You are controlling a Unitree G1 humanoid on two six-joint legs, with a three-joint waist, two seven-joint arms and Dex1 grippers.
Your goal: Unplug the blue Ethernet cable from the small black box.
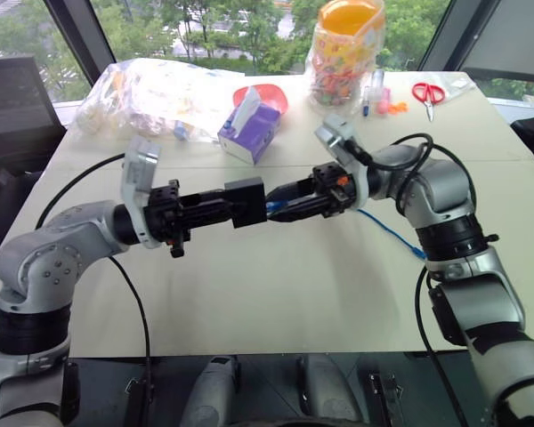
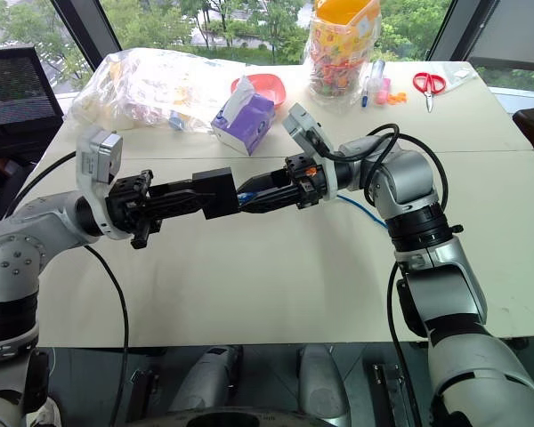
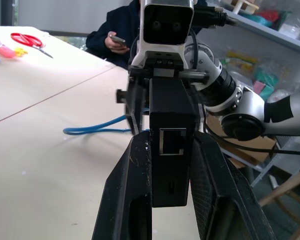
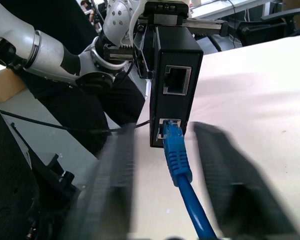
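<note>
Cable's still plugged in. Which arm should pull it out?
Right. The left gripper is clamped on the small black box, while the right gripper straddles the blue Ethernet cable at its plug.

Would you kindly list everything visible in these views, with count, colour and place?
small black box: one, black, held above the table between both grippers
blue Ethernet cable: one, blue, plugged into the box's lower port, trailing onto the table
table: one, cream
tissue box: one, purple, far side
candy jar: one, clear, orange lid, far side
scissors: one, red handles, far right
plastic bag: one, clear, far left
people: at least two, one in a dark top, seated beyond the table, another in black trousers by the left arm
left gripper: black, shut on the box
right gripper: black, either side of the plug, fingers blurred
</note>
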